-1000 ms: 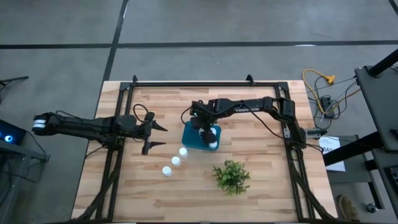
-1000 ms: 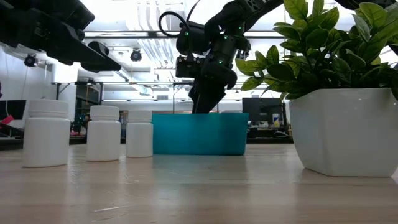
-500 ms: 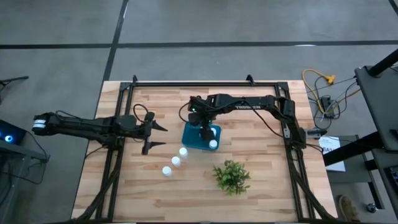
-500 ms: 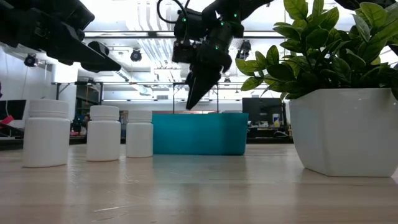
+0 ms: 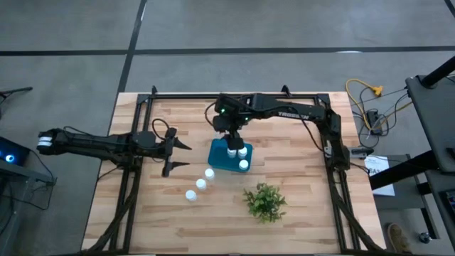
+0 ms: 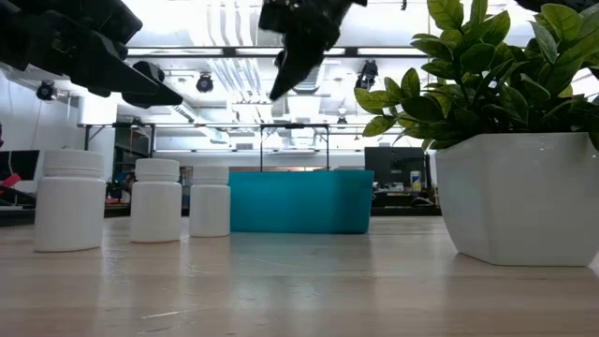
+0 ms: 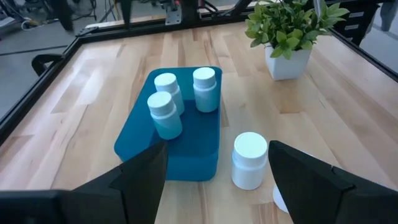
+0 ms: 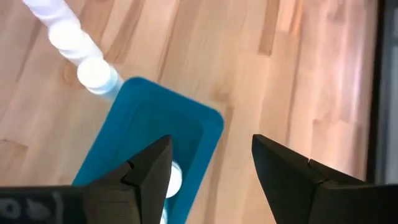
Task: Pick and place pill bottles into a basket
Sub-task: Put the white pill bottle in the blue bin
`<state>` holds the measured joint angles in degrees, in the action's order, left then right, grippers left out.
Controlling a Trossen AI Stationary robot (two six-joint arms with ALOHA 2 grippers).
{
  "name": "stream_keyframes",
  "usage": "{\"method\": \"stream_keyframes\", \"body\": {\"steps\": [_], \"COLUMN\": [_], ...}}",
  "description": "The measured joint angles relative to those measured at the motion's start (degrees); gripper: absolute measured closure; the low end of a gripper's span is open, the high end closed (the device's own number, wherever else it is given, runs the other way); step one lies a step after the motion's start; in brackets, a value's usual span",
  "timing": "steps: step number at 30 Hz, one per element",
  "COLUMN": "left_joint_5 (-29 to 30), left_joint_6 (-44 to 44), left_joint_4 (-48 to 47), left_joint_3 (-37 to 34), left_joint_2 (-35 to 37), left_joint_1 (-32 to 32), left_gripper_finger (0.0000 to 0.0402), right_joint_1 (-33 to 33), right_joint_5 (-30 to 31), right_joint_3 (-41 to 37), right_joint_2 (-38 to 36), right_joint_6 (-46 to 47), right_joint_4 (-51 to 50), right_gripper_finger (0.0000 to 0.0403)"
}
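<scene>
Basket: teal, shallow, three white pill bottles upright inside, three beside it. Right gripper above basket, jaws open, empty. Left gripper beside basket, jaws open, empty.

Grey concrete floor with dark seams — bright ceiling lights overhead; yellow cable beside wooden worktop.

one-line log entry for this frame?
basket: three pill bottles in | table: three left | right gripper: open, empty, above basket | left gripper: open, idle
</scene>
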<state>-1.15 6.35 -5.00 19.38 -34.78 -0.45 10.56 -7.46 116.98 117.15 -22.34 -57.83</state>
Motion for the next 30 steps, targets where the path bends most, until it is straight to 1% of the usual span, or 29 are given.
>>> {"method": "stream_keyframes", "body": {"steps": [4,9,12,22,30], "left_joint_5": [-0.22,-0.22,-0.22,-0.20,-0.20], "left_joint_6": [-0.02,-0.04,-0.02,-0.02,0.00], "left_joint_4": [-0.02,0.02,0.13,1.48,4.63], "left_joint_3": [0.02,0.11,0.30,0.31,0.31], "left_joint_2": [0.10,0.02,-0.05,-0.07,-0.28], "left_joint_1": [0.01,0.02,0.00,0.02,0.01], "left_gripper_finger": [0.0140,0.0140,0.0140,0.0140,0.0140], "right_joint_1": [0.39,1.12,1.87,3.16,3.12], "right_joint_5": [-0.05,-0.09,-0.11,-0.05,-0.02], "right_joint_3": [-1.80,-8.72,-15.01,-40.55,-56.48], "right_joint_2": [-2.83,-8.20,-12.80,-29.13,-38.17], "right_joint_6": [-0.01,0.53,1.01,5.27,9.35], "right_joint_4": [0.69,6.76,11.90,33.43,45.24], "right_gripper_finger": [0.0193,0.0193,0.0193,0.0193,0.0193]}}
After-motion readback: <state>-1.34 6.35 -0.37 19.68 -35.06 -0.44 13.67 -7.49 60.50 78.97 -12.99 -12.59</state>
